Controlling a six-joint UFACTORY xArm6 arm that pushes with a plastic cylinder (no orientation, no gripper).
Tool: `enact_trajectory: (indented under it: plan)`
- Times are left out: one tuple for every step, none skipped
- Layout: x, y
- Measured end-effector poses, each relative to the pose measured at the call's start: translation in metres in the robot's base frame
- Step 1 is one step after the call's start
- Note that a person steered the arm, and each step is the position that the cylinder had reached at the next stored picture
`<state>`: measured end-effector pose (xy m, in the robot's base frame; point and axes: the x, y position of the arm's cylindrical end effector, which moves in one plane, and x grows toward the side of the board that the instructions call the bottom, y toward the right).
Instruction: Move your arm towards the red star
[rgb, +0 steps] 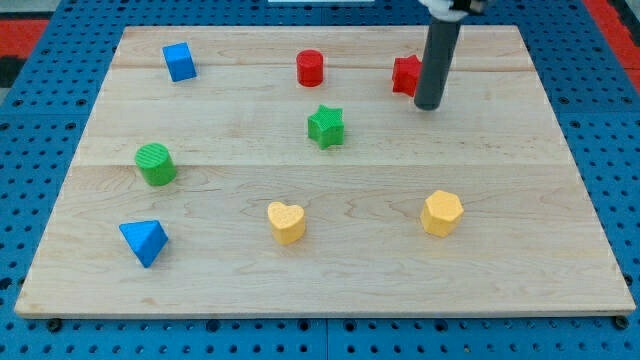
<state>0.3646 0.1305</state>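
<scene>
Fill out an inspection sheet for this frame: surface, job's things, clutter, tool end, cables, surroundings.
Surface: wooden board, flat, pale.
Job's things: red star near the view's top right, partly hidden behind the rod.
Clutter: red cylinder, green star, green cylinder, blue cube, blue pyramid-like block, yellow heart, yellow hexagon.
Grippers: no jaws; my tip sits just right of and below the red star; contact cannot be told.
Cables: nothing seen.
Surroundings: blue pegboard around the board.

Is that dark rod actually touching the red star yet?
Cannot tell. In the camera view my tip overlaps the right edge of the red star, hiding any gap or contact.
</scene>
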Motion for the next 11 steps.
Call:
enact_trajectory:
  plan:
    - [0.047, -0.049]
    - [0.081, -0.026]
    - [0.089, -0.018]
    - [0.089, -0.016]
    - [0.091, -0.006]
    - [0.079, 0.002]
    - [0.05, 0.045]
    - [-0.012, 0.107]
    - [-0.087, 0.114]
    - [-0.16, 0.126]
    - [-0.15, 0.118]
